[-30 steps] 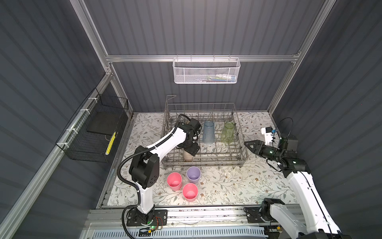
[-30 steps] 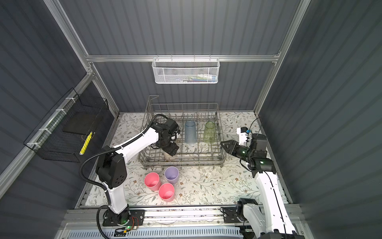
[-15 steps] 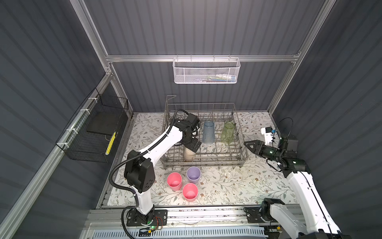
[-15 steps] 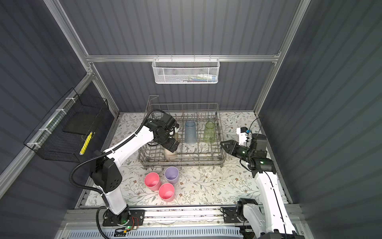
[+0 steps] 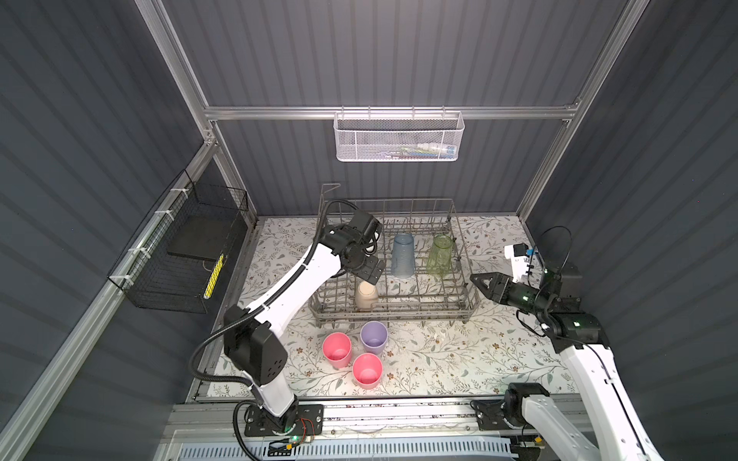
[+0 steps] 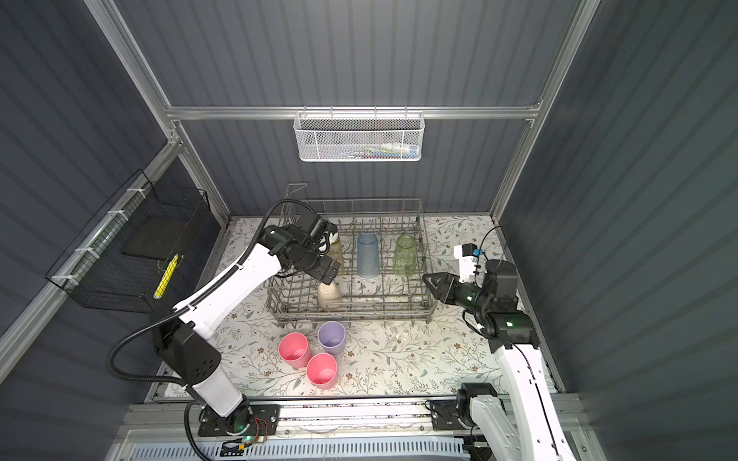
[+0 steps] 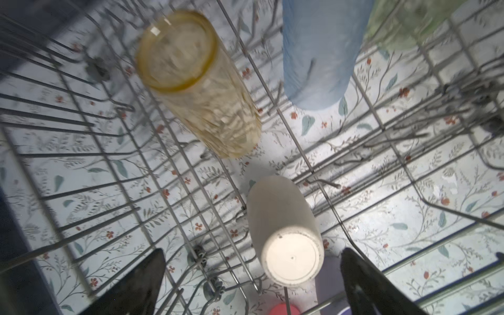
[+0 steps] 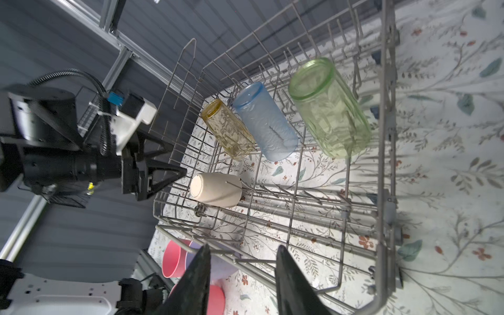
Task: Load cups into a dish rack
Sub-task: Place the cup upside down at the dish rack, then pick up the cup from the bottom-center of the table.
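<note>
Beige cup (image 5: 366, 295): stands mouth-down in near left of dish rack (image 5: 399, 319), presumably to drain; left gripper (image 5: 372, 272) just above, clear of it, spread wide, empty; right gripper (image 5: 476, 277) beyond rack's right end, part-open, holding nothing

In the left wrist view the amber cup (image 7: 196, 81) is blurred. The picture's edge cuts off the blue cup (image 7: 319, 54), and the green cup (image 7: 403, 24) is only a smeared corner. One of the pink cups (image 7: 283, 309) and the lilac cup (image 7: 328, 278) show there as slivers.

In both top views the left arm (image 5: 303, 279) hides nearly all of the amber cup.

In the right wrist view the right gripper (image 8: 242, 246) covers parts of the pink cups.

The contents of the white mesh basket (image 5: 399, 135) are too small to tell. So is the yellow thing (image 5: 213, 275) in the black wire basket (image 5: 175, 255).
</note>
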Tool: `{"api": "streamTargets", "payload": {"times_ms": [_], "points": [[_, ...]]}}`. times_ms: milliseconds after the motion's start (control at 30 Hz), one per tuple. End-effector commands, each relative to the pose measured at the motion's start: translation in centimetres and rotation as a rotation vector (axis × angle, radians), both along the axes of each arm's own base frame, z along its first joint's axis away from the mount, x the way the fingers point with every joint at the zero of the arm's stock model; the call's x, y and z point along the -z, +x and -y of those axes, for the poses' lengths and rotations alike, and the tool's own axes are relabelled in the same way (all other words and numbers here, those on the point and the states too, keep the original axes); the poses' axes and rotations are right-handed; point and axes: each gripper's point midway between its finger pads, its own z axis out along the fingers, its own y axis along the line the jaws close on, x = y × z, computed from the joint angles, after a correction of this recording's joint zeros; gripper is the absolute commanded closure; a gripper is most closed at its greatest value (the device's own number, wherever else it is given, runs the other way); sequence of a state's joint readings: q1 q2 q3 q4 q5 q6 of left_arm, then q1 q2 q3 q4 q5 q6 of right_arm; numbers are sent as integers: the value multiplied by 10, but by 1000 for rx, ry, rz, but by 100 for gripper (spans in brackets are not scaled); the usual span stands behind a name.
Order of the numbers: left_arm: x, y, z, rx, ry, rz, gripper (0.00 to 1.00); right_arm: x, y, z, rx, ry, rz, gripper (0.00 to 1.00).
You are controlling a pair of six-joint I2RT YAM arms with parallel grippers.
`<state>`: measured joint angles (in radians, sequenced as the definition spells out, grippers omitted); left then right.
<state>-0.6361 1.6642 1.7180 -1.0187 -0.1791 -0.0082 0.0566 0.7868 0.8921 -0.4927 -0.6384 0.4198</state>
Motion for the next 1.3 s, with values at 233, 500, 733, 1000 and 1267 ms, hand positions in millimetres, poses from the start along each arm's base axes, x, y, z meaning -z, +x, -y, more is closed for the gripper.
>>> {"api": "streamTargets", "payload": {"times_ms": [233,500,733,1000,1267], "points": [[-97,-26,-38,-171,-174,229,7,-24,-43,-45,-164,-269,149,59],[-99,-117,-85,-284,-307,70,19,-15,-34,-58,-193,-231,126,58],[-48,-168,-90,-312,-387,-126,22,-13,-23,-78,-253,-188,104,58],[20,-188,-99,-404,-312,-283,23,-12,-20,-89,-283,-151,86,58],[74,-195,-122,-584,-241,-311,28,-8,-16,-95,-301,-135,77,58]]}}
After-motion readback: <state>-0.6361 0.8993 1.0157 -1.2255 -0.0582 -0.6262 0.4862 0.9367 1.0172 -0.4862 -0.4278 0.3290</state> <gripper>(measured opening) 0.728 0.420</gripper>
